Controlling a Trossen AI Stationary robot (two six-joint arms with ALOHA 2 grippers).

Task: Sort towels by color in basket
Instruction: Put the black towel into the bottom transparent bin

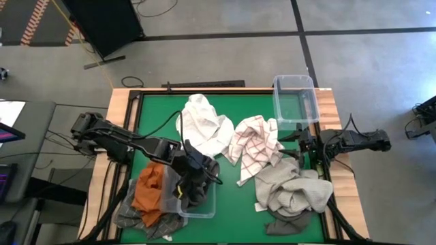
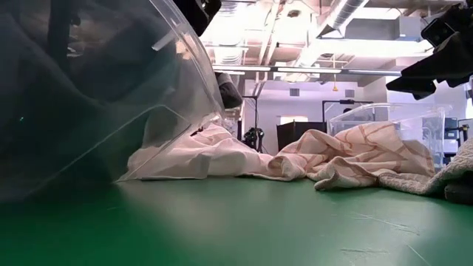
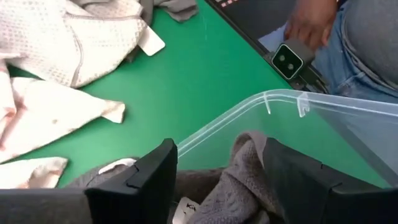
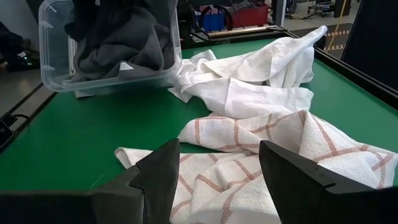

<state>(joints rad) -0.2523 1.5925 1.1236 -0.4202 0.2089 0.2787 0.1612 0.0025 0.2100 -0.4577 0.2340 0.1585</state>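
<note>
Soft, crumpled towels lie around a clear bin (image 1: 199, 204) at the left arm's end of the green table (image 1: 231, 204). A rust orange towel (image 1: 148, 194) sits beside that bin and a dark grey towel (image 4: 121, 40) in it; a white towel (image 1: 203, 126) and red-checked towel (image 1: 255, 144) lie beyond it, beige-grey ones (image 1: 293, 190) farther off. Several small tags show, but their writing is unreadable. The left gripper (image 1: 193, 170) hovers part open over the bin's grey cloth, gripping nothing; the right gripper (image 1: 302, 146) is open and empty above the checked towel.
</note>
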